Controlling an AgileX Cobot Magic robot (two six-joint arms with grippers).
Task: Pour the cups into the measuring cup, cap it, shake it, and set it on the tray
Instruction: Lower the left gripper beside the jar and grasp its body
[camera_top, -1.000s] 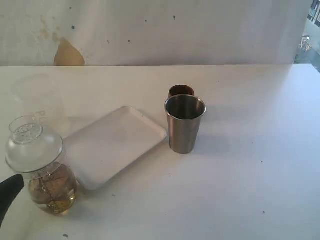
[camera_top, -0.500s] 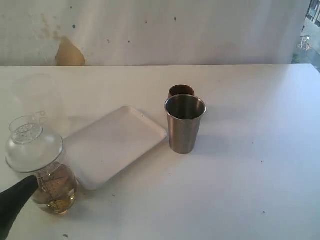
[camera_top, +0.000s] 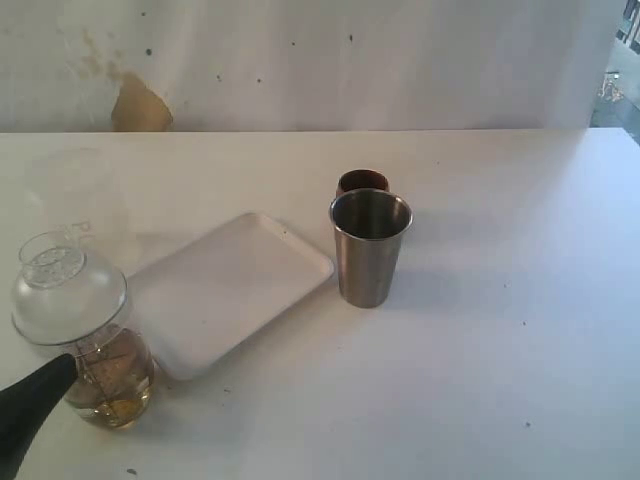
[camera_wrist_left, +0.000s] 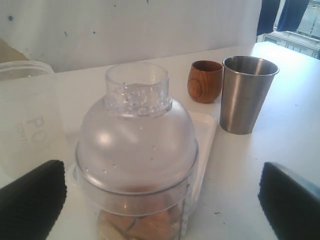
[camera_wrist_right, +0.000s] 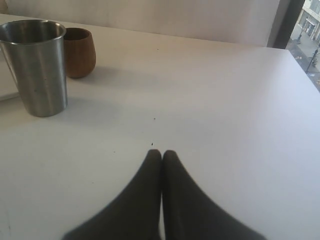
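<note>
In the exterior view the clear plastic cylindrical measuring cup stands on the white desk at the left. It is capped by a clear domed lid and has amber liquid low inside. It is just beside the flat white rectangular tray, not on it. A frosted translucent plastic cup stands behind it. Right of the tray the tapered stainless-steel tumbler stands upright, with the small round brown wooden cup close behind. A black finger juts in at the lower left, overlapping the measuring cup's foot. In the left wrist view the left pincer is spread wide, one finger on each side of the capped cup with gaps showing, gripping nothing. In the right wrist view the right pincer has its fingers pressed together, empty, over bare desk and well apart from the tumbler.
</note>
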